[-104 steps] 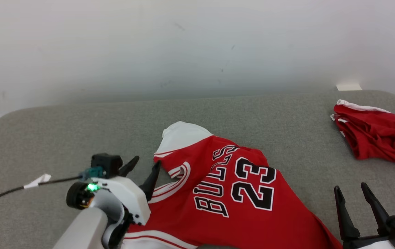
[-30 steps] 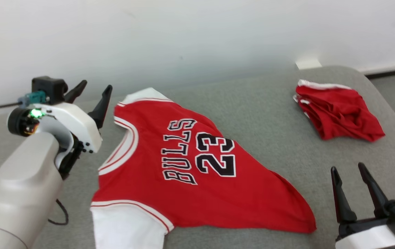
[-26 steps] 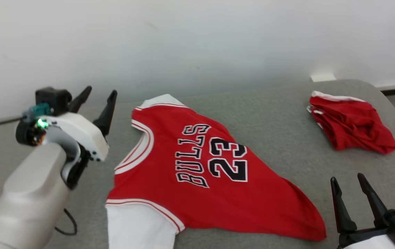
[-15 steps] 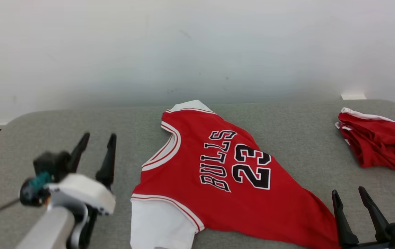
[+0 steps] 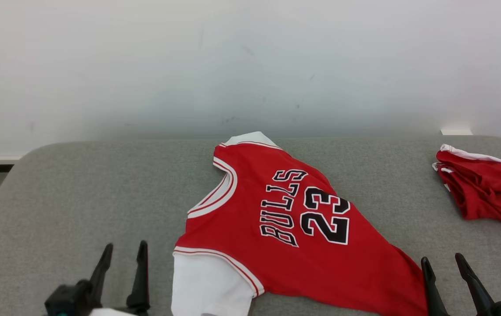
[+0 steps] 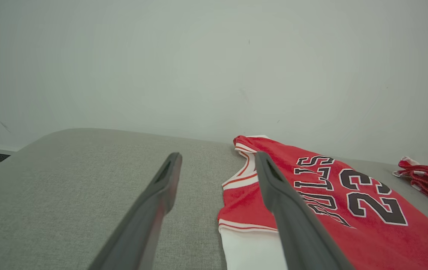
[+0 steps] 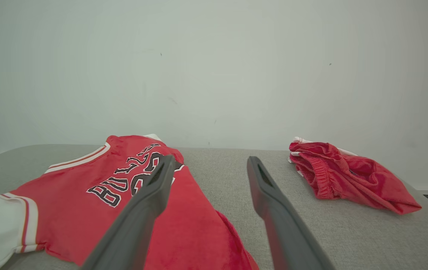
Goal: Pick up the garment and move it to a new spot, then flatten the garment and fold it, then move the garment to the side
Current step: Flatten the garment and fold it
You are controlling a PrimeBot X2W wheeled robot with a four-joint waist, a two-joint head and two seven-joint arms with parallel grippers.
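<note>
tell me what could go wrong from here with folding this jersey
The jersey lies skewed, its lower part narrowing to a point by the right gripper; folding it like that would likely trap creases. The red shorts sit at the far right of the grey surface, so setting the jersey aside there might tangle the two.

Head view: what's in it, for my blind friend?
A red BULLS 23 jersey with white sleeves lies on a grey padded table. Crumpled red shorts sit far right; the left gripper and right gripper stand open below.
</note>
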